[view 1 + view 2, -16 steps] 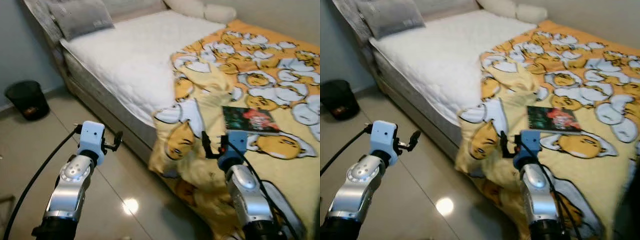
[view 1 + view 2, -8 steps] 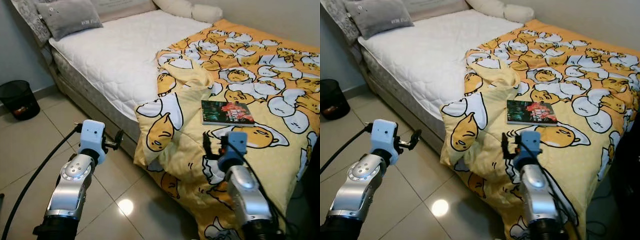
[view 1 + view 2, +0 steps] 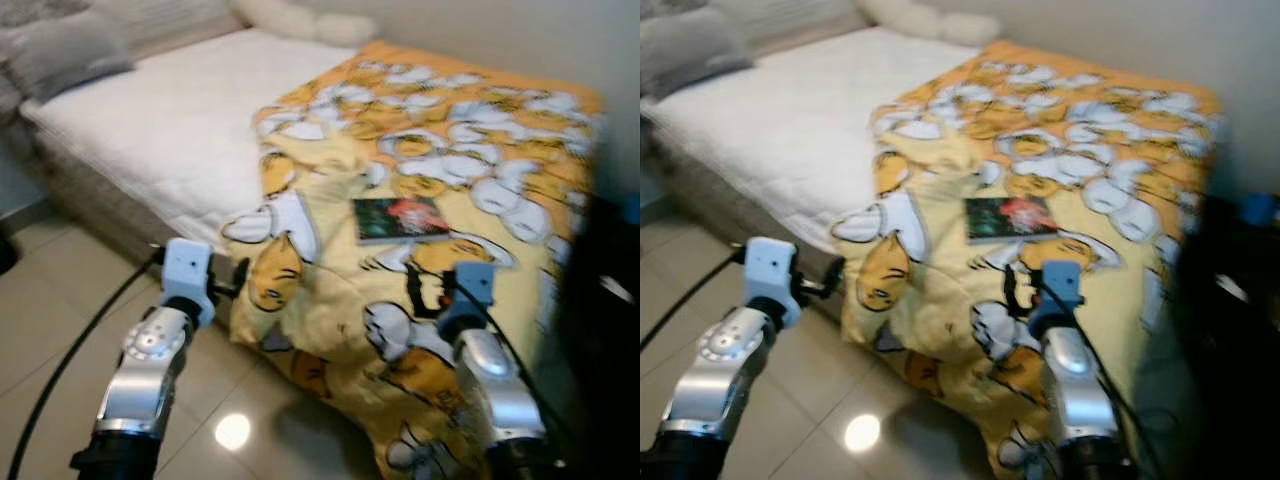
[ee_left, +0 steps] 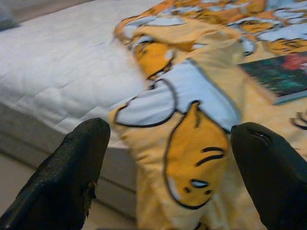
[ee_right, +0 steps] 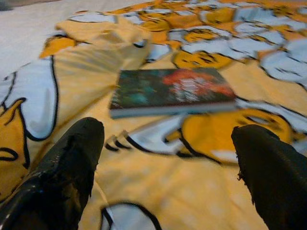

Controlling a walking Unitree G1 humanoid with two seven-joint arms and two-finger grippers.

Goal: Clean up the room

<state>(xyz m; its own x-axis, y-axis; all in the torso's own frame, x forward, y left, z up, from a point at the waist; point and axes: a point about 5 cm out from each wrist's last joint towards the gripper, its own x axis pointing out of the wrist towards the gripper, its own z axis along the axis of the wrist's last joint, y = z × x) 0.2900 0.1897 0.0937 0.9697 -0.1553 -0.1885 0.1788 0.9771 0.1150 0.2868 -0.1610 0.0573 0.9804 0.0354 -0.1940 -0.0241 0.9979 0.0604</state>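
Note:
A yellow blanket (image 3: 470, 150) printed with egg cartoons covers the right half of the bed and spills over its near edge toward the floor. On it lies a dark book (image 3: 402, 219) with a red and green cover, flat and closed. My right gripper (image 3: 428, 290) hovers open just short of the book (image 5: 172, 91), with nothing between its fingers. Further left, my left gripper (image 3: 232, 280) is open and empty, held beside the hanging blanket fold (image 4: 192, 139) at the bed's edge.
The bare white mattress (image 3: 150, 130) takes the left half of the bed, with a grey pillow (image 3: 65, 50) and white pillows (image 3: 300, 20) at the head. Glossy tiled floor (image 3: 60, 320) lies on the left. A dark blurred bulk (image 3: 600, 300) stands at the right.
The whole picture has shifted and blurred, so the camera has turned rightward; the black bin has left the frame and a dark bulk has come in at the right. Both grippers have moved with the camera.

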